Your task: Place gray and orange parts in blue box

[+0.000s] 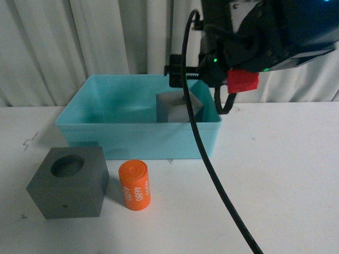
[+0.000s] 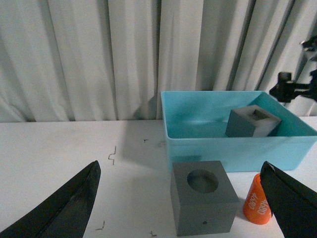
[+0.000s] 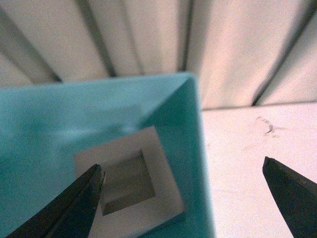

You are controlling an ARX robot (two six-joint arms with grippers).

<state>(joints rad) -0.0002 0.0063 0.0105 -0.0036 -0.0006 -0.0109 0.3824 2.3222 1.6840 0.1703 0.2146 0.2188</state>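
Both jaws wide, right above box (image 1: pixel 137 140)

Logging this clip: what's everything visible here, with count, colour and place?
blue box: one, turquoise, on the table towards the curtain
gray cube with rectangular recess: one, inside the box, right end
gray cube with round recess: one, on the table in front of the box
orange cylinder: one, upright, right of that cube
table: one, white
curtain: white, behind
cable: one, black, hanging from the right arm
left gripper: open, empty
right gripper: open, over the box
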